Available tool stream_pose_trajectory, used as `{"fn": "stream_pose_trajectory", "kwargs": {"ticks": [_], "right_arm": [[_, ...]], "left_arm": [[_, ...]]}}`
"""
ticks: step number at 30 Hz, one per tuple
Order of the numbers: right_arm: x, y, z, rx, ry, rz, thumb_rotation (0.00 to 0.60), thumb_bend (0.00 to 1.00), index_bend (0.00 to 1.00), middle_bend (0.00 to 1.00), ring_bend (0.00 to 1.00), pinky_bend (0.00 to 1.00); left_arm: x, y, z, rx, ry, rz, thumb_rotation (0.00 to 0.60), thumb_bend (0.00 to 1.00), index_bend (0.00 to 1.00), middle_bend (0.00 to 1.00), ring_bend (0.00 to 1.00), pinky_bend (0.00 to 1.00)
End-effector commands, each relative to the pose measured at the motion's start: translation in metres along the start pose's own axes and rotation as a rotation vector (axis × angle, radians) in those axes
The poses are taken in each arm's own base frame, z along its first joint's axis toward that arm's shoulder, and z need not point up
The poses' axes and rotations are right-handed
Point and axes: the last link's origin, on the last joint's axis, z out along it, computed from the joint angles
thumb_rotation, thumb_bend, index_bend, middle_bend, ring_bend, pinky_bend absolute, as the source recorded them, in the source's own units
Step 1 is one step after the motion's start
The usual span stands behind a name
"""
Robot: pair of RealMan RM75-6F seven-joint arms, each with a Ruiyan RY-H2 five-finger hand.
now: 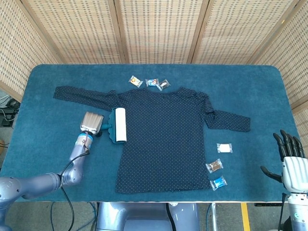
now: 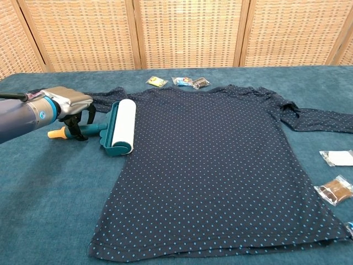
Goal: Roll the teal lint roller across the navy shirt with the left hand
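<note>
The navy long-sleeved shirt with small light-blue dots lies flat on the table covered in teal carpet-like cloth, sleeves spread to either side. The teal lint roller with a white sticky drum rests at the shirt's left edge, drum partly on the fabric just below the sleeve; its teal handle with an orange tip points away from the shirt, toward your left arm.

Your left hand is directly over that handle, silver back facing up, dark fingers curled down around the handle. From these views you cannot tell whether the fingers have actually closed on it.

Your right hand is off the table's near right corner, released, fingers straight and apart, holding nothing.

Three small wrapped sweets lie beyond the shirt's collar. A white packet, a brown wrapped snack and a blue wrapped sweet lie beside the shirt's right hem.
</note>
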Motion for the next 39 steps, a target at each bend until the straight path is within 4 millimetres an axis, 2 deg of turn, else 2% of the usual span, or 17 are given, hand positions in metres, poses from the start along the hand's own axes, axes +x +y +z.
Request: {"fn": "stream_pose_trajectory", "kwargs": {"ticks": [1,6,7,8,10,13,16,23,30,35,39], "right_arm": [[0.000,0.000,0.000,0.000,0.002,0.000,0.600,0.14,0.07,0.00,0.00,0.00],[0.000,0.000,0.000,0.001,0.000,0.002,0.600,0.14,0.07,0.00,0.00,0.00],[0.000,0.000,0.000,0.001,0.000,0.002,0.600,0.14,0.07,0.00,0.00,0.00],[0.000,0.000,0.000,0.002,0.000,0.003,0.600,0.14,0.07,0.00,0.00,0.00],[0.000,0.000,0.000,0.003,0.002,0.002,0.600,0.14,0.07,0.00,0.00,0.00],[0.000,0.000,0.000,0.001,0.004,0.005,0.600,0.14,0.07,0.00,0.00,0.00],[0.001,0.001,0.000,-0.001,0.006,0.007,0.600,0.14,0.08,0.00,0.00,0.00],[0.003,0.001,0.000,0.001,0.010,0.015,0.600,0.14,0.08,0.00,0.00,0.00],[0.007,0.002,-0.001,-0.001,0.020,0.031,0.600,0.14,0.08,0.00,0.00,0.00],[0.008,0.003,0.000,-0.003,0.021,0.034,0.600,0.14,0.08,0.00,0.00,0.00],[0.010,0.005,0.000,-0.010,0.027,0.046,0.600,0.14,0.08,0.00,0.00,0.00]], "left_arm": [[-0.002,0.004,0.002,-0.002,-0.004,0.009,0.600,0.29,0.45,0.89,0.79,0.73],[-0.005,0.007,0.004,-0.002,-0.007,0.023,0.600,0.30,0.47,0.89,0.79,0.73],[-0.006,0.008,0.004,-0.003,-0.010,0.023,0.600,0.33,0.50,0.89,0.79,0.73],[-0.007,0.009,0.005,-0.003,-0.012,0.023,0.600,0.37,0.52,0.89,0.79,0.73],[-0.009,0.011,0.005,-0.005,-0.016,0.029,0.600,0.55,0.65,0.89,0.79,0.73],[-0.010,0.013,0.005,-0.008,-0.016,0.035,0.600,0.71,0.81,0.90,0.80,0.73],[-0.007,0.014,0.004,-0.014,-0.005,0.038,0.600,0.79,0.86,0.91,0.80,0.73],[0.014,0.009,-0.004,-0.045,0.036,0.063,0.600,0.83,0.88,0.91,0.80,0.73],[0.060,-0.004,-0.023,-0.082,0.014,0.174,0.600,0.84,0.89,0.91,0.80,0.73],[0.076,-0.007,-0.029,-0.074,0.010,0.213,0.600,0.85,0.89,0.91,0.80,0.73],[0.084,-0.005,-0.034,-0.070,-0.056,0.276,0.600,0.87,0.89,0.91,0.80,0.72]]}}
